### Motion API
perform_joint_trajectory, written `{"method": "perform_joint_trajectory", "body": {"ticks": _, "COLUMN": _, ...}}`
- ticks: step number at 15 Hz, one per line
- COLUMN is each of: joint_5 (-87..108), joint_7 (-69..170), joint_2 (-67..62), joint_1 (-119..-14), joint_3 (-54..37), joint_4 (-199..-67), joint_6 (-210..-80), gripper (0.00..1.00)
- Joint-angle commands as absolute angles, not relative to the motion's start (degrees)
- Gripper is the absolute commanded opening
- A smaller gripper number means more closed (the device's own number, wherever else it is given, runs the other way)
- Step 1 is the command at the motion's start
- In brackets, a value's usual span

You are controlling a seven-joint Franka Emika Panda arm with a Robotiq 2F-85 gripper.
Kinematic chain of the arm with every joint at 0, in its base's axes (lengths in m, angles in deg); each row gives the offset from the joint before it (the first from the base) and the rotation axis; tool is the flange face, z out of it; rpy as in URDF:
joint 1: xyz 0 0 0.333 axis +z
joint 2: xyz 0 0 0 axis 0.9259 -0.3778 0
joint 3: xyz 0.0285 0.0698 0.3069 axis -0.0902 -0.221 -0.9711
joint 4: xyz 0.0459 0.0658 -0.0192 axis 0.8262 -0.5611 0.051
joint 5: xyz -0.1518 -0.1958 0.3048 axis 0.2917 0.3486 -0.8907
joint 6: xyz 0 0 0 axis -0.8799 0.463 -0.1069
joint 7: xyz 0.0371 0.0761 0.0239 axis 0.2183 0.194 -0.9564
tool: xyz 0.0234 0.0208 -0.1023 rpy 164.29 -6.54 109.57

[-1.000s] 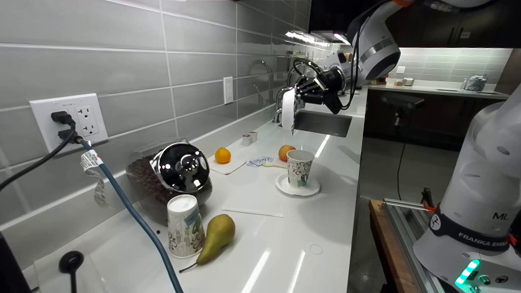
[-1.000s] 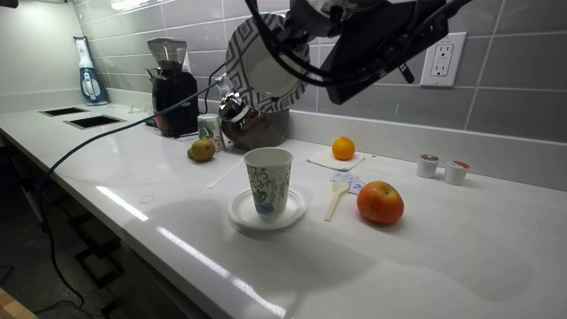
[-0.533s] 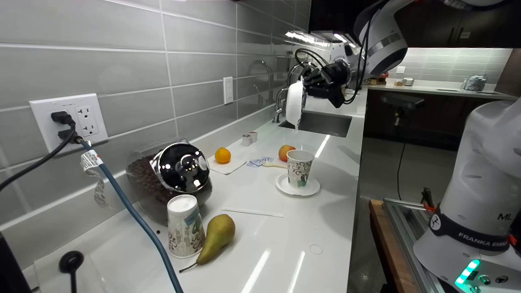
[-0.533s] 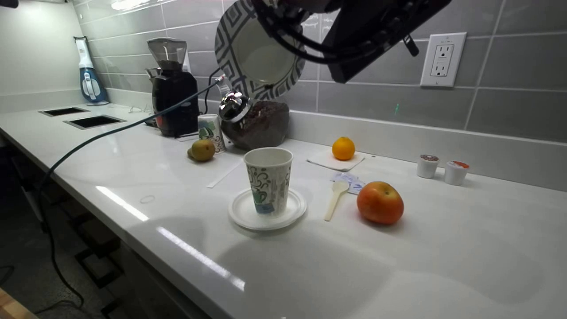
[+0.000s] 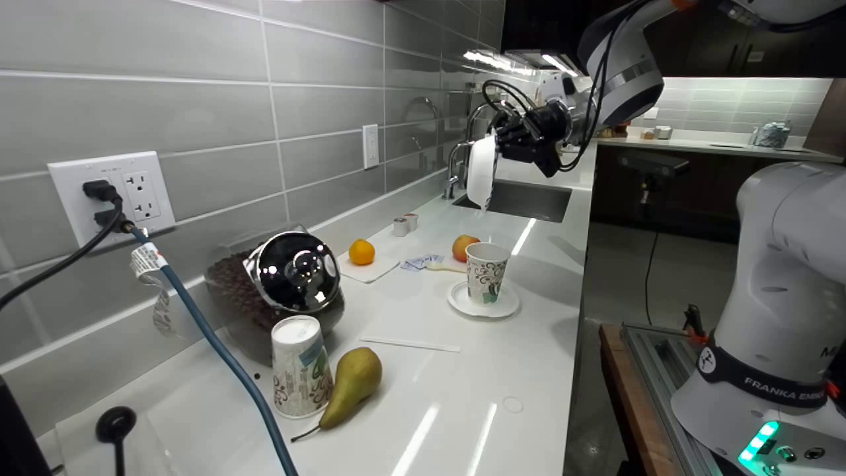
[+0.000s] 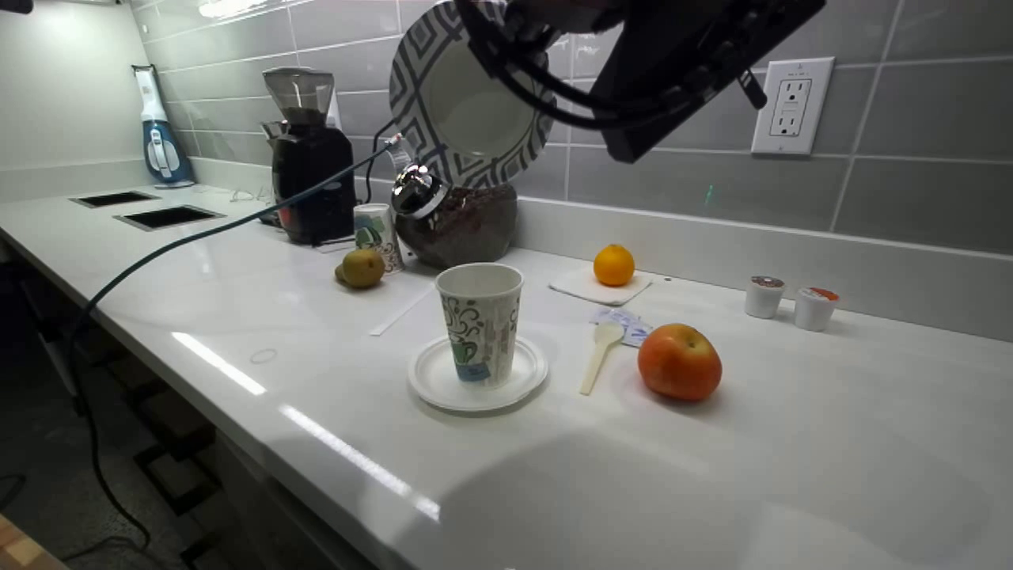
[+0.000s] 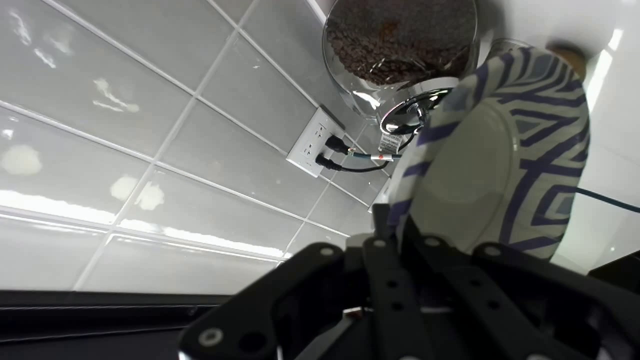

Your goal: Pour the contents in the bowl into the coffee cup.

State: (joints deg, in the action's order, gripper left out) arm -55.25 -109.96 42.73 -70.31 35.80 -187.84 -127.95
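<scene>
claw [image 7: 397,221]: we see it clenched on the rim of the bowl [image 7: 490,160], one finger on either side, high above the worktop [image 6: 863,427].
bowl: white with a blue-grey angular pattern, tipped steeply on its side; in both exterior views we see it above the coffee cup [image 6: 484,332], with a gap between.
contents: too unclear for us to make out.
coffee cup: paper, printed with dark swirls and green and blue marks, upright on a white plate [image 6: 529,372].
apple [image 6: 679,362]: red-orange, on the worktop near the plate.
spoon [image 6: 595,368]: pale, lying between the plate and the apple, its head just beside the packets [image 6: 638,331].
orange [image 6: 613,265]: resting on a napkin [image 6: 574,286], near the tiled wall [image 6: 918,190].
pods [image 6: 764,299]: two, small and white, side by side near the wall.
jar [image 6: 479,244]: see-through, with dark brown beans [image 7: 400,55] inside and a shiny lid [image 5: 299,272].
upturned cup [image 5: 297,373]: paper, mouth down, just beside the jar.
pear [image 5: 357,383]: green-brown, lying just beside the upturned cup; touching or not, we cannot say.
strip [image 5: 410,345]: thin and white, flat on the worktop, between the pear and the plate.
grinder [image 6: 315,170]: black with a clear hopper [image 6: 299,93], standing on the worktop; we see it in an exterior view, beyond the upturned cup.
cable [image 5: 213,337]: blue, running from the wall outlet [image 5: 144,198] past the jar.
</scene>
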Motion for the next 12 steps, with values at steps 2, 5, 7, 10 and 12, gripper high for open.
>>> {"method": "perform_joint_trajectory", "body": {"ticks": 2, "joint_5": -52.52, "joint_7": -111.21, "joint_2": 46.71, "joint_1": -63.16, "joint_3": 42.39, "joint_4": -190.15, "joint_6": -133.23, "gripper": 0.01}}
{"method": "perform_joint_trajectory", "body": {"ticks": 5, "joint_5": -56.58, "joint_7": -108.63, "joint_2": 39.8, "joint_1": -70.95, "joint_3": 36.35, "joint_4": -189.23, "joint_6": -126.99, "gripper": 0.01}}
{"method": "perform_joint_trajectory", "body": {"ticks": 7, "joint_5": -55.94, "joint_7": -103.31, "joint_2": 38.05, "joint_1": -74.85, "joint_3": 32.84, "joint_4": -187.96, "joint_6": -125.08, "gripper": 0.01}}
{"method": "perform_joint_trajectory", "body": {"ticks": 10, "joint_5": -54.18, "joint_7": -93.76, "joint_2": 35.13, "joint_1": -79.76, "joint_3": 27.96, "joint_4": -185.0, "joint_6": -122.44, "gripper": 0.01}}
{"method": "perform_joint_trajectory", "body": {"ticks": 12, "joint_5": -53.12, "joint_7": -87.27, "joint_2": 33.35, "joint_1": -82.19, "joint_3": 24.71, "joint_4": -182.47, "joint_6": -122.0, "gripper": 0.02}}
